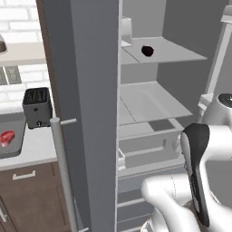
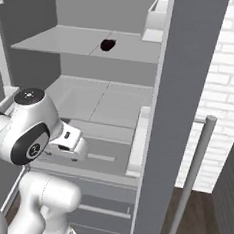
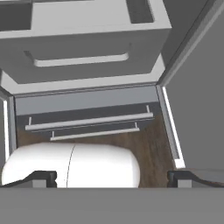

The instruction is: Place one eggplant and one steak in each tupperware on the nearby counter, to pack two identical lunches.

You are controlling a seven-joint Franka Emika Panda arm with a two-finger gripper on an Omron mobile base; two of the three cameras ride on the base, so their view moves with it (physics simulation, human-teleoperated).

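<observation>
A very dark, near-black eggplant [image 1: 147, 50] [image 2: 108, 45] lies on the upper shelf of the open fridge. On the counter at the far left sits a grey tupperware [image 1: 17, 129] with a flat pink-red steak [image 1: 7, 138] in it. My gripper [image 3: 112, 179] is open, its dark fingertips [image 3: 43, 178] wide apart with nothing between them. It hangs low in front of the fridge, looking down at the bottom drawer and the wooden floor, well below the eggplant's shelf. My white hand [image 2: 69, 142] shows in front of the drawer below the lower shelf.
The open fridge door [image 1: 86, 113] with its long handle [image 1: 63, 172] stands between the fridge interior and the counter. A black toaster [image 1: 37, 107] sits on the counter to the right of the tupperware. A white door bin [image 2: 157, 14] hangs near the top shelf.
</observation>
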